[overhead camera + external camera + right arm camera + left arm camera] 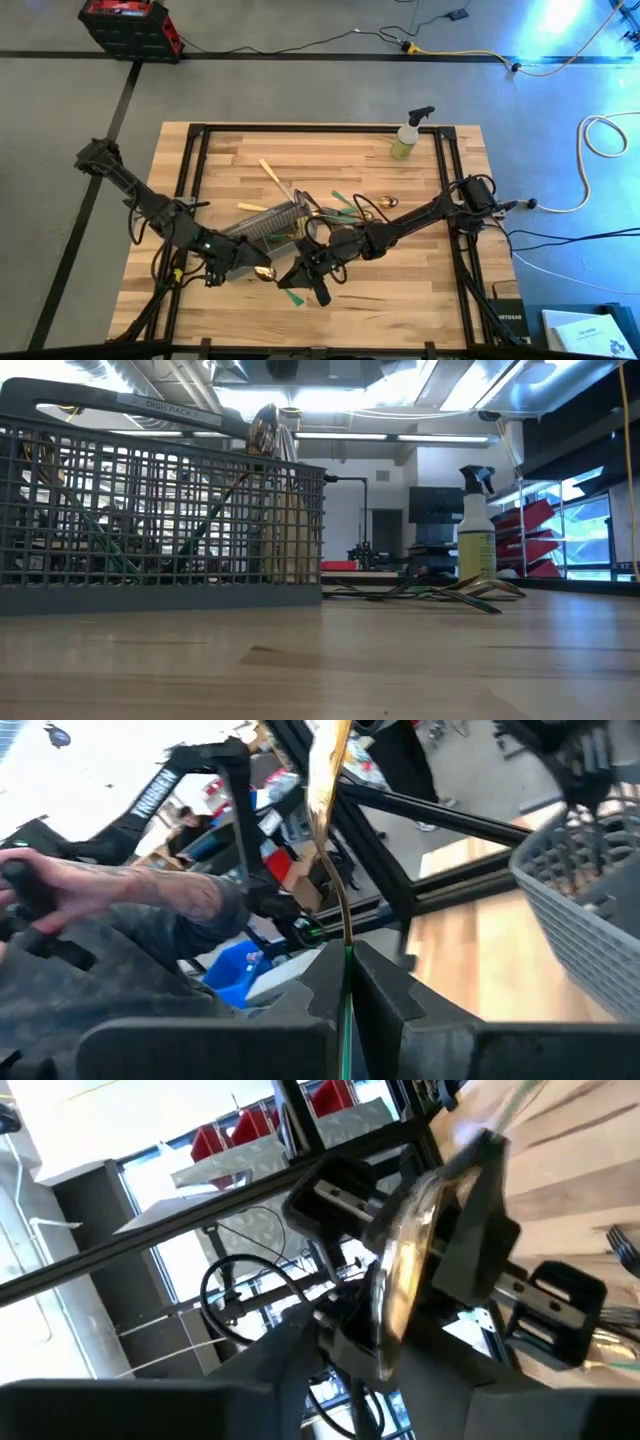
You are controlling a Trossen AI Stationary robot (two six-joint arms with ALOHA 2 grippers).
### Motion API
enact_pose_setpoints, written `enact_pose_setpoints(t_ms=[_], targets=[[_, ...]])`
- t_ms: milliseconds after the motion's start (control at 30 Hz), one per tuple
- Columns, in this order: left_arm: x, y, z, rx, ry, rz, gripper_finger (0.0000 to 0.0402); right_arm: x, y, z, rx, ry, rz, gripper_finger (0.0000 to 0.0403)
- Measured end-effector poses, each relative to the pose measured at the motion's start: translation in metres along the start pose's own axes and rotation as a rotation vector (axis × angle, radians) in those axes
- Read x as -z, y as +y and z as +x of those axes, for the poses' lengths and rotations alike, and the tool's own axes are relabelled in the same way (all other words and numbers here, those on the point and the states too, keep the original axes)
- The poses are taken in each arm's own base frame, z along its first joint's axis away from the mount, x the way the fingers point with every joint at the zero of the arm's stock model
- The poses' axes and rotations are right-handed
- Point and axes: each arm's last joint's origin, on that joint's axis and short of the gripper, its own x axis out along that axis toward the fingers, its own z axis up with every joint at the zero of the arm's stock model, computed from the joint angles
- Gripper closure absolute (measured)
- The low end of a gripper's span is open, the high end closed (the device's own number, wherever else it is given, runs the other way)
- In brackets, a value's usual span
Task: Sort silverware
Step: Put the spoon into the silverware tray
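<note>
Overhead, both grippers meet at the near end of the grey caddy [265, 228]: the left gripper [258, 272] is closing on a gold spoon [264, 272] that the right gripper [298, 274] holds, loose silverware [345, 208] lying beyond. Low down, only the caddy, cutlery and spray bottle [476, 530] show. Left wrist: narrow jaws are closing around the spoon's bowl. Right wrist: shut jaws pinch a green-handled utensil [335, 870]; a person's arm [150, 895] shows behind.

Gold spoon bowl [400, 1280] edge-on between left gripper [385, 1355] fingers, not yet gripped. Black bracket behind it. Wooden tabletop [570, 1190] beyond, red bins [250, 1125] and windows farther off.
</note>
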Motion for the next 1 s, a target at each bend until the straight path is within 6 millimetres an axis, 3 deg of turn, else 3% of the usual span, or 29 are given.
enact_pose_setpoints(t_ms=[267,767,1000], targets=[[-0.0033,-0.0007,-0.0016,0.016,-0.006,-0.026,0.0355,-0.0013,0.0009,0.0000,-0.005,-0.017,-0.003,0.0403],[-0.0030,-0.0007,-0.0016,0.019,0.001,-0.025,0.0362,-0.0035,0.0020,-0.0001,-0.017,-0.038,0.035,0.0403],[-0.0028,-0.0011,-0.0016,0.026,0.014,-0.032,0.0397,-0.0032,0.0018,-0.0001,-0.014,-0.036,0.035,0.0403]])
